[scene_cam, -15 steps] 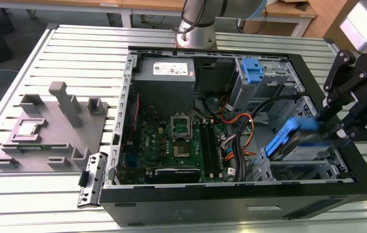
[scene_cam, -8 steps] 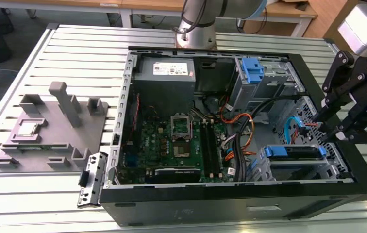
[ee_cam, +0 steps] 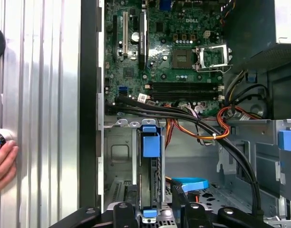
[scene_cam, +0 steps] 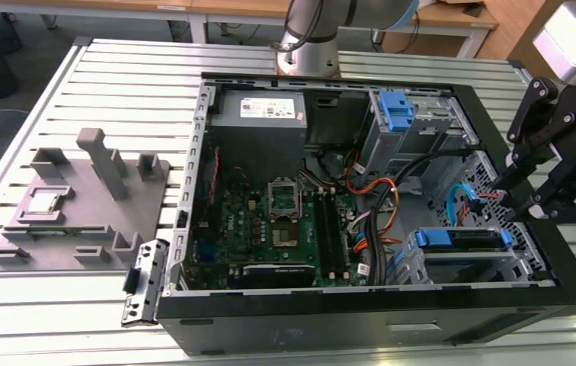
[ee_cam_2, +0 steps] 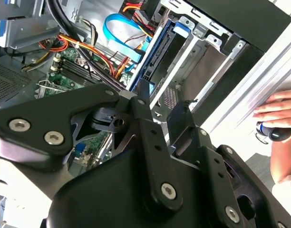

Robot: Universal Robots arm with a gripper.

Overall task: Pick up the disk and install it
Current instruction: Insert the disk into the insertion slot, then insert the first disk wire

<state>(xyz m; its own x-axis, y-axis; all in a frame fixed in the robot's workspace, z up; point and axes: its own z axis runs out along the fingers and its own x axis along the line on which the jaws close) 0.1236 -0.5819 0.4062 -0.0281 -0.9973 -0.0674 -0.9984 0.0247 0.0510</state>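
The disk, silver with a blue bracket, sits on edge in the drive cage at the near corner of the open computer case, on the exterior view's right. In the first wrist view the disk runs straight away from the camera, its blue tab uppermost. My gripper hangs above the case's right wall, just over that cage. Its fingers stand apart on either side of the disk's near end with gaps to it, so the gripper is open and holds nothing. The second wrist view shows the disk beyond the gripper's linkage.
A motherboard, a grey power supply and orange and black cables fill the case. A second blue bracket sits in the far bay. A grey fixture stands on the slatted table. A person's hand rests beside the case.
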